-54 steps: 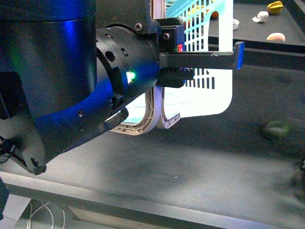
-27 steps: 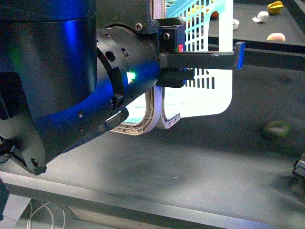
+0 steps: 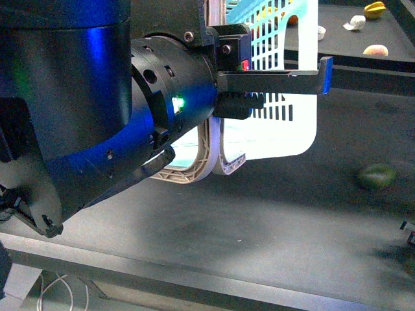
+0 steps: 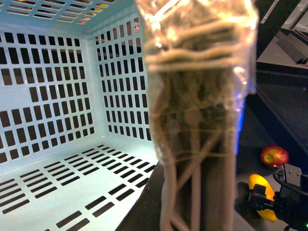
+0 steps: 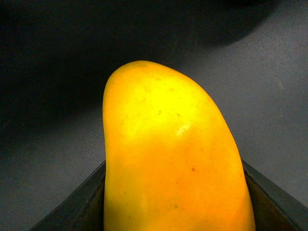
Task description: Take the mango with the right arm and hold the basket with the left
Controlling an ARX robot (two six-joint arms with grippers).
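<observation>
Right pincer (image 5: 173, 211) clenched on mango (image 5: 168, 144) by near right edge of tabletop (image 3: 259, 227), fruit secured for transfer | left pincer (image 3: 288, 87) seemingly clamps handle (image 4: 197, 144) of basket (image 4: 48, 96), steadying it to receive the fruit

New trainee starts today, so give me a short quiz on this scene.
1. True or false: the green fruit lies inside the basket.
2. What does the right gripper hold? A apple, B mango, C nothing.
3. Fill in: in the left wrist view, the basket's ___ fills the middle.
Key: 1 false; 2 B; 3 handle.
</observation>
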